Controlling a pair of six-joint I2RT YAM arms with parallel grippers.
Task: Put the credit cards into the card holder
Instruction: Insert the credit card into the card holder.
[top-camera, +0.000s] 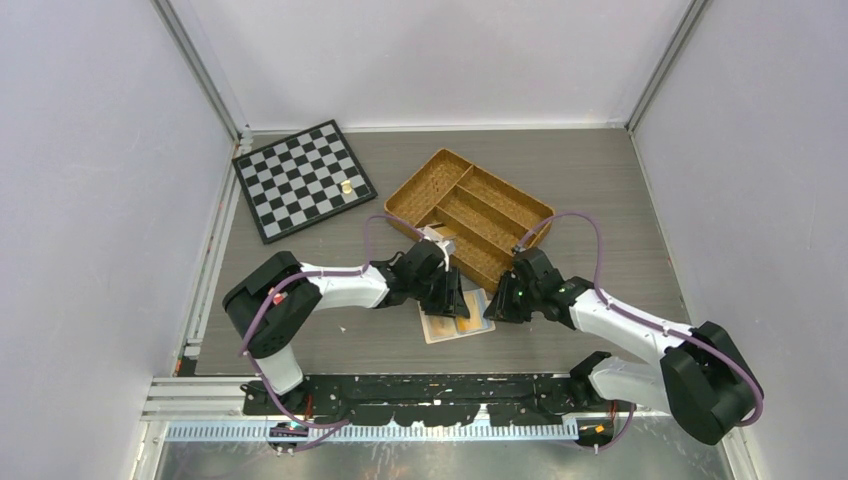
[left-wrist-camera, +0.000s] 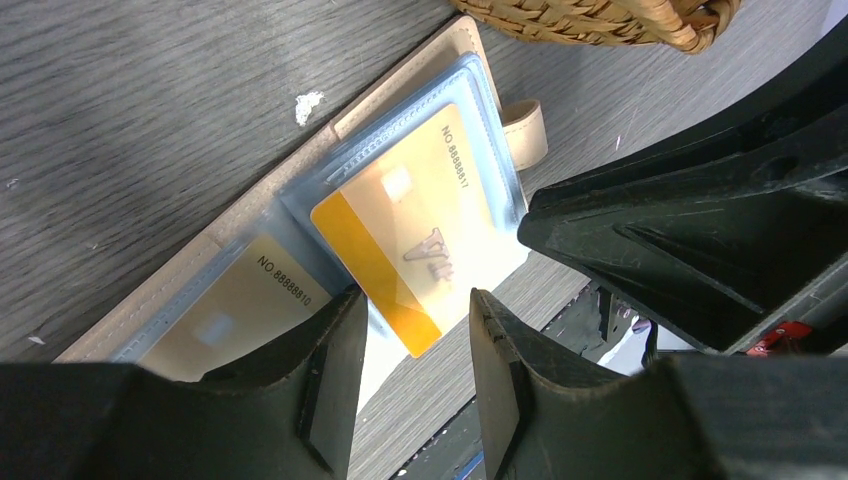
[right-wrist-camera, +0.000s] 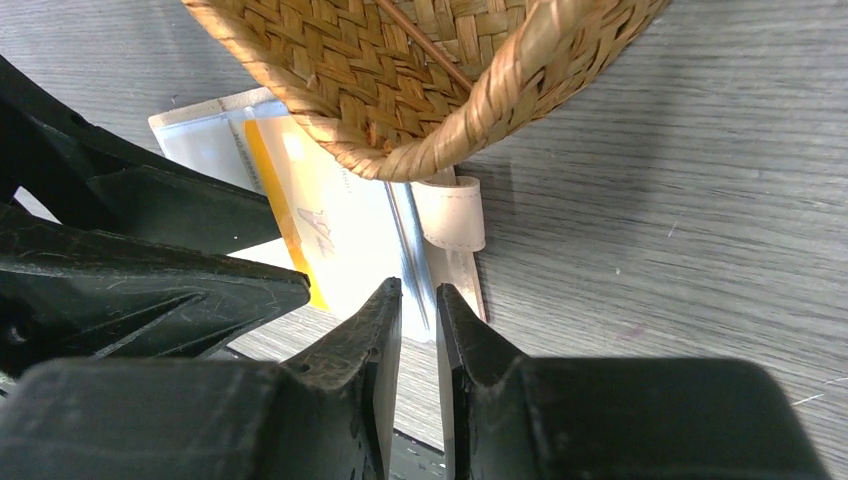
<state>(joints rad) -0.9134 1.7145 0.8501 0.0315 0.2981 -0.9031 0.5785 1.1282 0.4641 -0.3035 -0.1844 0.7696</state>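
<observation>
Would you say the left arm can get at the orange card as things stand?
Probably yes: the left gripper hangs open over a corner of the orange card, which sticks out of the sleeve; the right gripper is slightly open over the sleeve's edge, off to one side.

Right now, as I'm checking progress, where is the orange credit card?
In the left wrist view the orange card lies partly slid into a clear sleeve of the open card holder, beside the wicker tray's near corner.

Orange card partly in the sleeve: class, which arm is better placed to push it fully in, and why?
Left. The left claw is open astride the protruding end of the orange card. The right claw appears slightly open over the sleeve edge of the card holder.
</observation>
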